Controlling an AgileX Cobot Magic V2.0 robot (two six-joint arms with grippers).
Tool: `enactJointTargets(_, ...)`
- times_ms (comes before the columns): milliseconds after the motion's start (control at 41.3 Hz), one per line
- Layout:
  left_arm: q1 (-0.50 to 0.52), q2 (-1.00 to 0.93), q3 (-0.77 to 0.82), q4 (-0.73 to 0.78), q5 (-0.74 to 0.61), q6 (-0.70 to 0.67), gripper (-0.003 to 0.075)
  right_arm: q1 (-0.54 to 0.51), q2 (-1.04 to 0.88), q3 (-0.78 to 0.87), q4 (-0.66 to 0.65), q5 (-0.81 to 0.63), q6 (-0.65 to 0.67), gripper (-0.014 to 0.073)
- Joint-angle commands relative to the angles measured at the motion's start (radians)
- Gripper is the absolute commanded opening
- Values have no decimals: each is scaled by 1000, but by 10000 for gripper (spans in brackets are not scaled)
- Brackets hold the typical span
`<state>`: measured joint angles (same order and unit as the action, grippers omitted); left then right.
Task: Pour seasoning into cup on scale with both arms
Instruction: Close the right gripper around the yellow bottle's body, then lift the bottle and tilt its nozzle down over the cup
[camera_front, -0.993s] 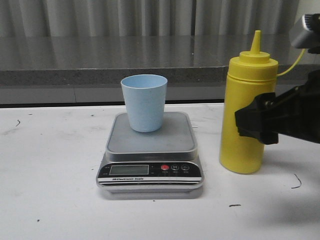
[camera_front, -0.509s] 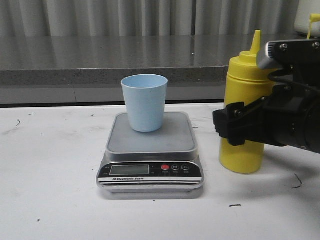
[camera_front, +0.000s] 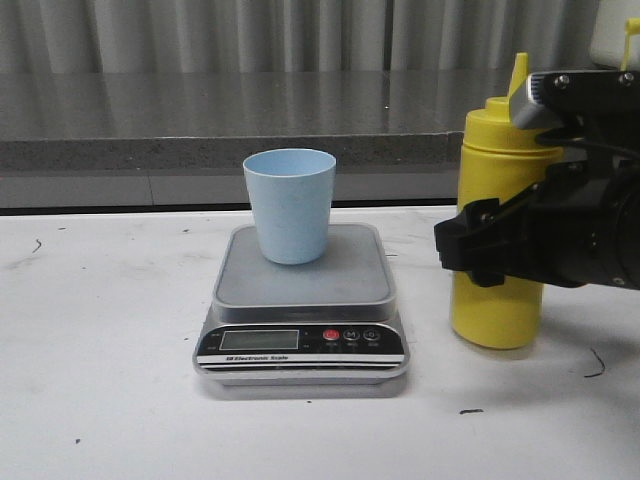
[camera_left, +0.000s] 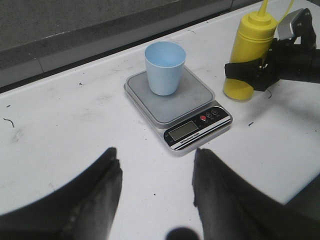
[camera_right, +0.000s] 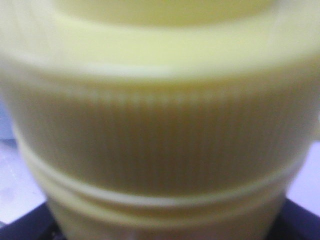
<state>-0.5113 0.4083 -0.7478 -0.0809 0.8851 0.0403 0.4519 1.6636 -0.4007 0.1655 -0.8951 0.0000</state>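
- Bottle (camera_front: 497, 235): bright yellow all over, fine vertical ribbing on its cap band in the right wrist view.
- Cup (camera_front: 290, 205): pale matte blue.
- Scale (camera_front: 301, 300): silver-grey platform, grey-green display, one red button beside black ones, black label strip with white lettering.
- Desk (camera_front: 100, 350): white, with small dark scuffs.
- Right gripper (camera_front: 490, 247): black.

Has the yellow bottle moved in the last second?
Yes. The yellow bottle has shifted slightly right, away from the scale, with the right gripper around it.
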Motion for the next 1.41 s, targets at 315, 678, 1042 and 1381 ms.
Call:
enactJointTargets(315, 1, 6, -23, -13, -71, -1, 337, 2, -301, -369, -2, 751, -257, 360)
enactJointTargets(678, 1, 6, -23, -13, -71, -1, 337, 4, -203, -784, -202, 1330, -339, 349)
enactJointTargets(1042, 1, 6, -23, -13, -71, -1, 337, 100, -5, -1015, -602, 1672, -339, 344)
enactJointTargets(1381, 1, 6, -23, -13, -71, -1, 337, 163, 56, -1015, -958, 1694, -355, 344)
